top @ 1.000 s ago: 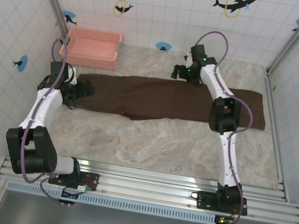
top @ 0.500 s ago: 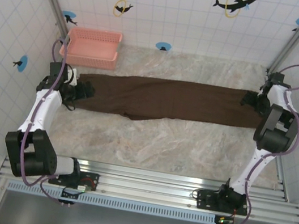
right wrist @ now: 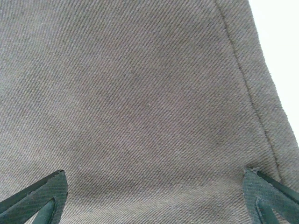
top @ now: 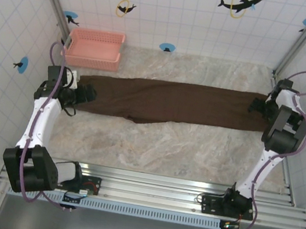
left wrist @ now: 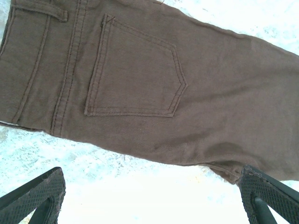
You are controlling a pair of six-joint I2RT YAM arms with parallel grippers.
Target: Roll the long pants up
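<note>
Top view: dark chocolate-brown soft fabric long pants (top: 173, 100) lie flat, full length, left to right across the marble bench (top: 164, 152). No roll started, all rolling still to do. Left tool (top: 86, 93) at the waist end. Right tool (top: 259, 104) at the hem end, swung there from mid-pants a second ago. Left wrist: left tool (left wrist: 149, 196) spread near the back pocket (left wrist: 135, 70), holding nothing. Right wrist: right tool (right wrist: 152, 196) spread over the fabric, empty.

The right gripper (top: 259, 104) is no longer over the middle of the long pants (top: 173, 101). It has swung to the right edge of the table (top: 165, 146), over the leg end. The left arm (top: 40, 119) leans slightly more to the left.
</note>
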